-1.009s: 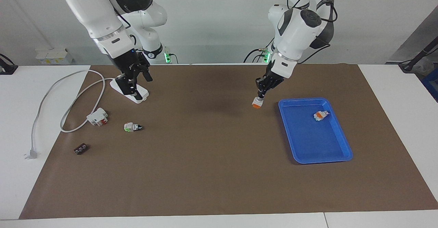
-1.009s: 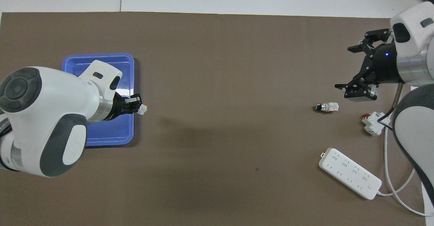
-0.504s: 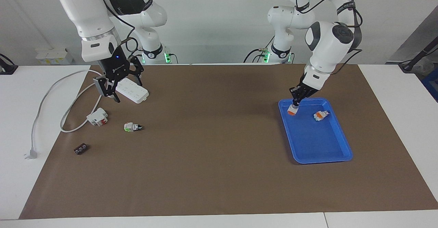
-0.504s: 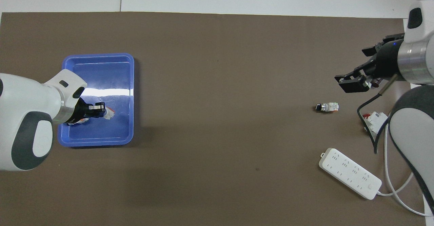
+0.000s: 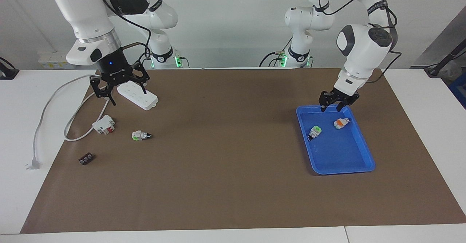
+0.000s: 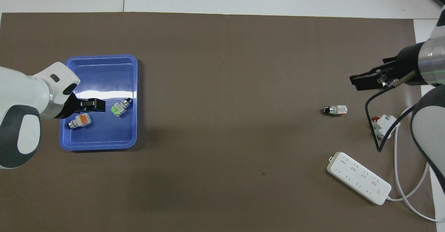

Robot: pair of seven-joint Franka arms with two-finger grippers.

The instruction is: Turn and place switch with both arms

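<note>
We see two switches already lying in the blue tray (image 5: 367, 163): one showing green (image 5: 314, 132), one orange (image 5: 341, 123). The left gripper (image 5: 338, 102), spread and empty, hangs over the middle of the tray. A third switch (image 5: 140, 136) waits on the mat; at its 1 o'clock the right gripper (image 5: 119, 89) hangs spread over the mat. We read no writing.

Bare mat (image 5: 225, 163) mid-table lies open between blue tray (image 5: 367, 163) and power strip (image 5: 140, 95).
</note>
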